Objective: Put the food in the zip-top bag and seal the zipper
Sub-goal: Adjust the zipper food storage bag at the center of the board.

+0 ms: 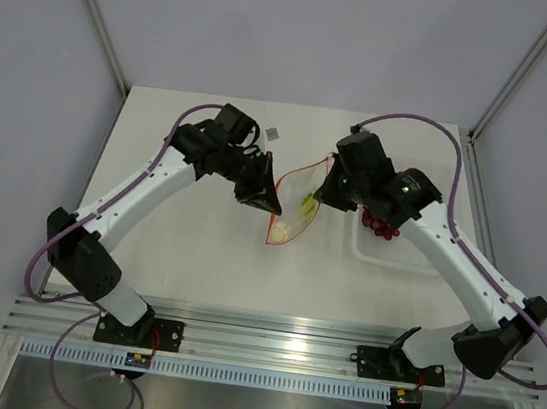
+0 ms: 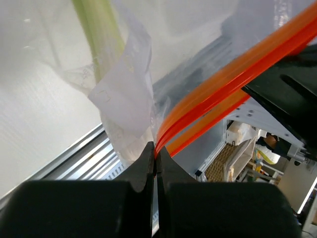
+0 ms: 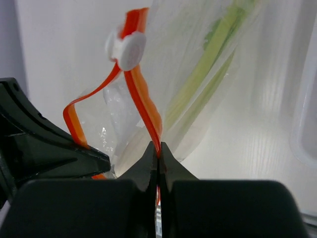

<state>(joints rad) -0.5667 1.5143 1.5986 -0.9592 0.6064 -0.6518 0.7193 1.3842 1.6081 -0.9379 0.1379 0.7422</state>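
**Left claw** (image 2: pixel 156 151): closed, its tips pinching the orange zipper (image 2: pixel 233 79) at one side of the bag's mouth.

**Right claw** (image 3: pixel 158 148): closed, pinching the same zipper on the opposite side. The two claws hold the bag up between them over the middle of the table.

**Bag** (image 1: pixel 291 193): clear and crinkly, hanging from both grips. Its mouth gapes, with the two halves of the zipper parted into a loop. A white slider (image 3: pixel 126 49) sits on the zipper at the far end of the mouth, with the open stretch on the near side of it. Judged unsealed.

**Contents, loaded:** pale-green stalks (image 3: pixel 213 54) lying lengthwise inside, and a small pale-orange lump (image 1: pixel 280 231) at the bag's lower corner, too small to make out.

**Contents, outstanding:** the dark red grapes (image 1: pixel 382 226), which lie in the clear tray (image 1: pixel 387 260) just to the right of the bag, partly hidden under the right arm.

**Status:** two foods are in. What remains is to add the food still in the tray and then run the slider along the zipper to close it.

**Surroundings:** white table (image 1: pixel 176 252).
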